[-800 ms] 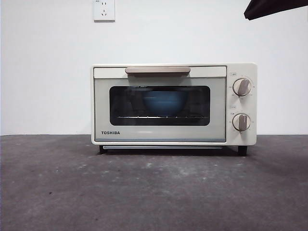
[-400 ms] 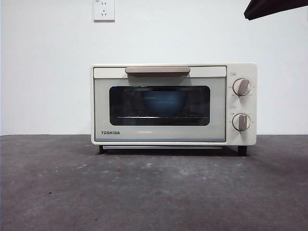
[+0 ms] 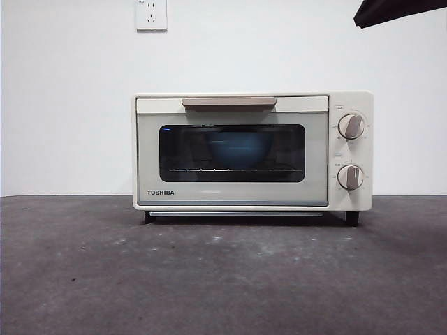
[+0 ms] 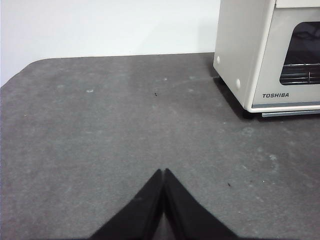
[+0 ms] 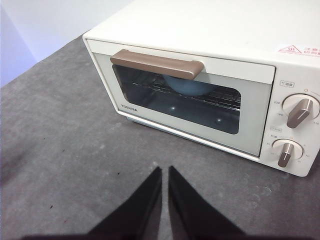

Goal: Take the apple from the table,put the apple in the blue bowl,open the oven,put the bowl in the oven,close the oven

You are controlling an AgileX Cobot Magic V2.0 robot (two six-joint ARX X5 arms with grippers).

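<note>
Left gripper (image 4: 163, 172) is hanging over bare table (image 4: 100, 130), jaws pressed tip to tip and gripping nothing. It is sitting well off to the side of the oven (image 4: 250, 55); the left wrist view is catching only the oven's side panel and the door corner with the TOSHIBA badge.

The oven (image 3: 251, 152) is standing mid-table in the front view, feet on the dark grey table (image 3: 223, 279), back close to the white wall. A wall socket (image 3: 151, 14) is showing above and to the left of it. The door is sitting flush, fully closed, with the beige handle (image 3: 229, 102) running across the top edge.

The blue bowl (image 3: 239, 149) is sitting inside the oven on the wire rack (image 3: 230, 169), roughly centred behind the dark glass. The right wrist view is showing the bowl (image 5: 187, 86) partly hidden behind the handle. The apple is not visible: the glass is too dark and the bowl wall is blocking the view, so cannot tell where it is.

Two knobs (image 3: 350, 126) are stacked on the oven's right panel.

Right gripper (image 5: 164, 172) is hovering above the table in front of the oven door, clear of it, jaws nearly together with a thin gap, holding nothing. A black arm tip (image 3: 398, 10) is poking in at the top right corner of the front view.
</note>
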